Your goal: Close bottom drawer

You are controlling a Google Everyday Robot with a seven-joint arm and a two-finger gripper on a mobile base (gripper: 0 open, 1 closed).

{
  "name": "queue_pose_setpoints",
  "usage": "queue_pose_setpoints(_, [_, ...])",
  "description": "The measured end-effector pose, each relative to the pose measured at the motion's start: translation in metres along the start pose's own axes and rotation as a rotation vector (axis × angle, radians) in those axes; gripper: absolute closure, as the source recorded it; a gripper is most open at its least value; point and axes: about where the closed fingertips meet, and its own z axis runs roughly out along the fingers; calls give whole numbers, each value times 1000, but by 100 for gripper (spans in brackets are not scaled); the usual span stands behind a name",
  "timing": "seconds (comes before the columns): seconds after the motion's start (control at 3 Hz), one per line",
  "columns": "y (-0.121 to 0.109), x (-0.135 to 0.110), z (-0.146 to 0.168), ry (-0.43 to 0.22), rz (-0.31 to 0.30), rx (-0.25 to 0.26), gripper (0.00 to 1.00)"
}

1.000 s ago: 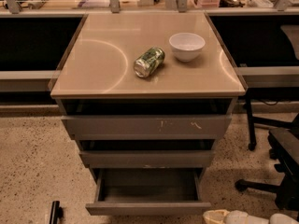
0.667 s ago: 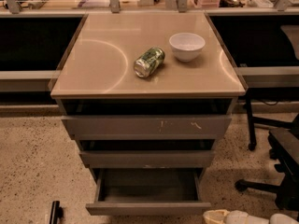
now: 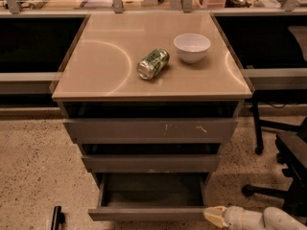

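Observation:
The bottom drawer is the lowest of three grey drawers in the cabinet. It is pulled well out, and its shallow grey box is empty. My gripper is a pale cream tip on a white arm at the bottom right. It lies low, right beside the right end of the drawer's front panel, at about the same height. I cannot tell whether it touches the panel.
On the tan cabinet top a green can lies on its side next to a white bowl. The middle and top drawers are slightly ajar. An office chair base stands at the right. A small black object lies on the speckled floor.
My gripper has edged slightly left toward the drawer's right front corner. The drawer has not moved.

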Motion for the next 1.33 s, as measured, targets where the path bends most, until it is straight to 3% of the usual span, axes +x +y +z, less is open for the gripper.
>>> queue_pose_setpoints(0.33, [-31,24,20,-18,57,-20,100])
queue_pose_setpoints(0.67, [-46,49,30,-32,118,-22,100])
queue_pose_setpoints(1.33, [-68,70,59,-14,151,-15,100])
